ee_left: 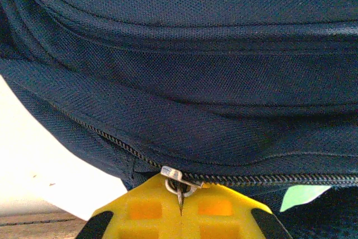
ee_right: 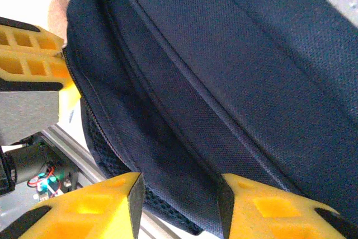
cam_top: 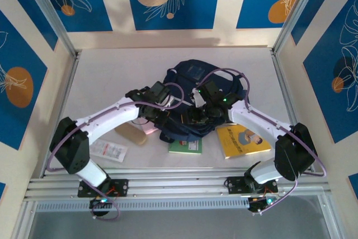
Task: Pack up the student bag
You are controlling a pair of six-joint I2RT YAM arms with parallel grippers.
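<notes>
- Two hands are on the bag, and the left hand is the one that counts: its yellow fingers are pressed together, clamped on the small metal zip pull.
- The pull hangs from its slider, right at my fingertips on the near lower edge of the student bag.
- From the slider the zip track runs up and away to the left in the left wrist view and nearly level to the right, so the zip's long axis lies across my fingers, not along them.
- My judgement is that the next move is a drag sideways along that track. I cannot tell which direction opens it.
- The right hand has its fingers partway apart with a fold of the bag's navy fabric between them. I cannot tell if it truly pinches the fold or only straddles it.
- If it does hold, it would brace the bag against the left hand's pull.
- From above, the bag lies in the middle of the surface, beyond both hands.
- A green notebook and a yellow book lie just in front of it, unpacked.
</notes>
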